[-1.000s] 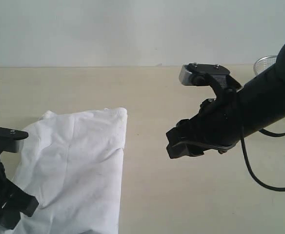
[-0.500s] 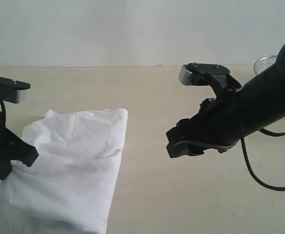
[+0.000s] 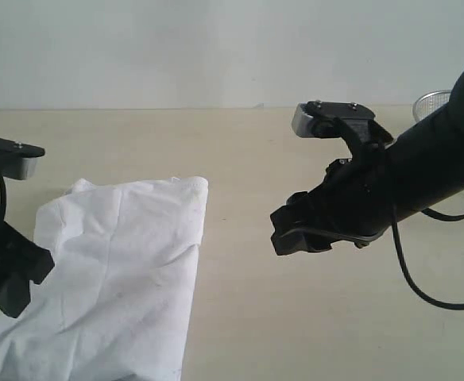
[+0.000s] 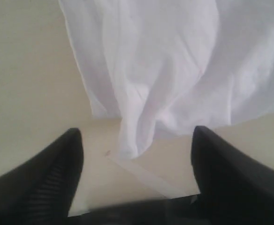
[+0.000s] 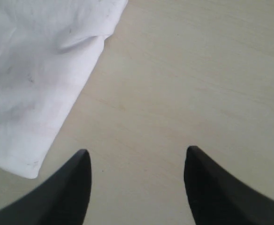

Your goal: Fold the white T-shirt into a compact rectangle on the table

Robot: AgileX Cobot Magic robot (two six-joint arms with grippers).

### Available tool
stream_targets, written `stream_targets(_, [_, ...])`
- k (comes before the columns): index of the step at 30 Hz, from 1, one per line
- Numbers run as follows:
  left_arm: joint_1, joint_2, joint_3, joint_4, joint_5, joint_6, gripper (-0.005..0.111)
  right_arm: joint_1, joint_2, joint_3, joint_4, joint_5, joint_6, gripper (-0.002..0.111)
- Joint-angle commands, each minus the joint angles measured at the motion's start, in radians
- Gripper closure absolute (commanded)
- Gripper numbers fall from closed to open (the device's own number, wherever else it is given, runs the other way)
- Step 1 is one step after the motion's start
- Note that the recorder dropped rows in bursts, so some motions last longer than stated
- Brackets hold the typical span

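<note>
The shirt (image 3: 129, 262) is laid on the left of the tabletop (image 3: 240, 143), partly folded but rumpled, with more folds, it seems, left to be made, and the left gripper (image 4: 137, 136) and right gripper (image 5: 137, 157) are held partly open, empty.

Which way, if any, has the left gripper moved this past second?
Yes. The left gripper sits higher in the exterior view, nearer the table's far edge, than a second ago.

We see bright, soft, even light and only faint shadows; the white T-shirt (image 4: 174, 56) nearly washes out, and the left wrist view looks blurry
</note>
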Motion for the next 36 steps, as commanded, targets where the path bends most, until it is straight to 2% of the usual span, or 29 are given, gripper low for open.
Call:
stream_targets(1, [0.002,-0.016,0.005,-0.029,-0.042,-0.012,0.062,-0.005,-0.011,0.002,0.0,-0.003,-0.007,0.056])
stream_targets(4, [0.002,-0.02,0.005,-0.147,-0.191,0.067,0.087,-0.005,-0.011,0.002,0.0,-0.003,-0.007,0.056])
stream_targets(5, [0.002,-0.017,0.003,-0.207,-0.234,0.109,0.099,-0.005,-0.011,0.002,0.0,-0.005,-0.007,0.056])
stream_targets(6, [0.002,-0.015,0.001,-0.242,-0.278,0.153,0.102,-0.005,-0.011,0.002,0.0,-0.005,-0.007,0.056])
stream_targets(8, [0.002,0.007,-0.003,-0.31,-0.346,0.217,0.102,-0.005,-0.011,0.002,0.0,-0.005,-0.007,0.056])
stream_targets(11, [0.002,0.065,-0.017,-0.316,-0.355,0.236,0.102,-0.005,-0.011,0.002,0.0,-0.003,-0.007,0.056])
stream_targets(19, [0.002,0.205,-0.019,-0.196,-0.368,0.168,0.102,-0.005,-0.011,0.002,0.0,0.004,-0.007,0.056])
stream_targets(26, [0.02,0.205,-0.019,0.065,-0.352,-0.033,0.102,-0.005,-0.011,0.002,0.0,0.004,-0.007,0.056])
stream_targets(36, [0.031,0.233,-0.019,0.081,-0.318,-0.033,0.102,-0.005,-0.011,0.002,0.0,0.005,-0.008,0.056])
